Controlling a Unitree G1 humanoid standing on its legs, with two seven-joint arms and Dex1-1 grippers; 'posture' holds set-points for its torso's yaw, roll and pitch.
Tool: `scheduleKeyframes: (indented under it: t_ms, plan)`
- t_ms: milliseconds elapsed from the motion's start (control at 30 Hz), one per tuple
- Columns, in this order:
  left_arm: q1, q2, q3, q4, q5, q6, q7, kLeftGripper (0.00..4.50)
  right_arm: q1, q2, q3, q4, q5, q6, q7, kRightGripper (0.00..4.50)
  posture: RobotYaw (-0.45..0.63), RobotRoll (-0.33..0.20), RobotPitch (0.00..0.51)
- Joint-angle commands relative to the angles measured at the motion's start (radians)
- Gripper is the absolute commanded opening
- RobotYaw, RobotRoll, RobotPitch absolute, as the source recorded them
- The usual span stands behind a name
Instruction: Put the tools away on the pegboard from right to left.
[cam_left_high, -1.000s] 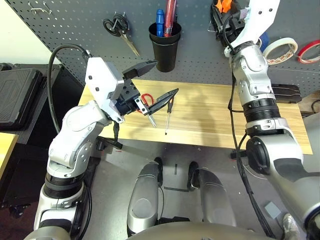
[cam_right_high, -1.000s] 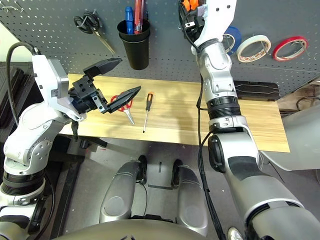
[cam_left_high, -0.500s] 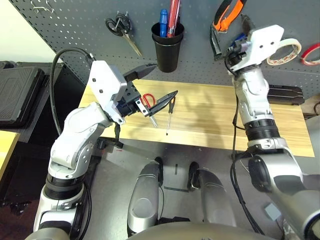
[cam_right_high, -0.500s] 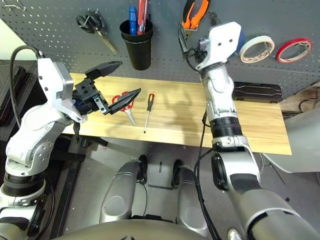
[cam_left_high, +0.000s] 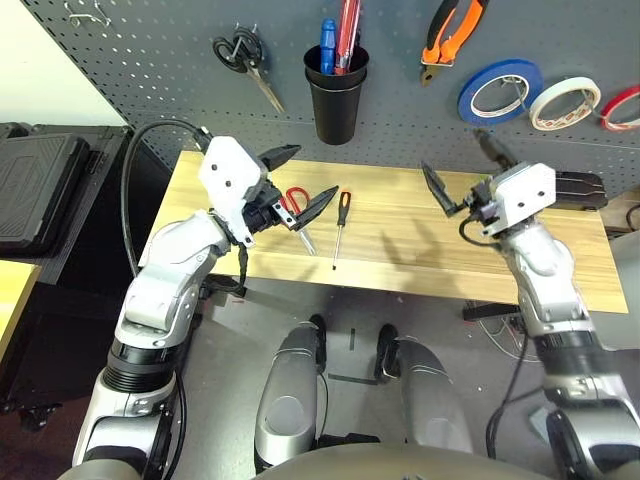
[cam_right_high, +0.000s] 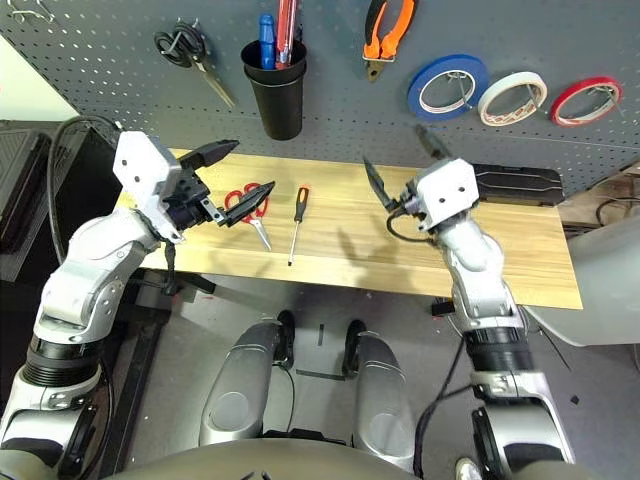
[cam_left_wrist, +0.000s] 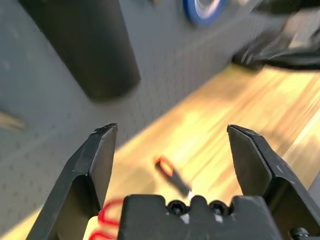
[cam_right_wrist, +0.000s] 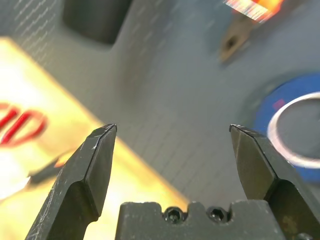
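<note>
Head view: pliers (cam_left_high: 445, 35) and white tape roll (cam_left_high: 565, 102) hang on pegboard (cam_left_high: 150, 70); below it on table (cam_left_high: 400, 250), red-handled scissors (cam_left_high: 296, 208), screwdriver (cam_left_high: 339, 226).
Left wrist: left gripper (cam_left_wrist: 172, 155) wide open, empty.
Right wrist: right gripper (cam_right_wrist: 172, 150) wide open, empty.

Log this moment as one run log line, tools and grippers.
pliers, white tape roll: hung on pegboard | screwdriver, red-handled scissors: on table | left gripper: open, above scissors | right gripper: open, empty
</note>
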Motion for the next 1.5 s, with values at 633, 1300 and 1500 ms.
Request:
scheduleKeyframes:
  t_ms: [633,1300,1500]
  plan:
    - [-0.119,-0.282,-0.102,0.338,0.219,0.231,0.245,4.5,0.175,-0.066,0.06,-0.011,0.0,0.345,0.143,4.48,0.2,0.0,0.316]
    - [-0.42,-0.487,-0.053,0.844,0.224,0.313,0.365,4.5,0.19,-0.021,0.102,0.024,-0.043,0.379,0.113,4.48,0.14,0.0,0.387]
    - [-0.485,-0.541,-0.018,0.99,0.206,0.237,0.379,4.5,0.201,-0.019,0.104,-0.008,-0.042,0.399,0.106,4.48,0.11,0.0,0.389]
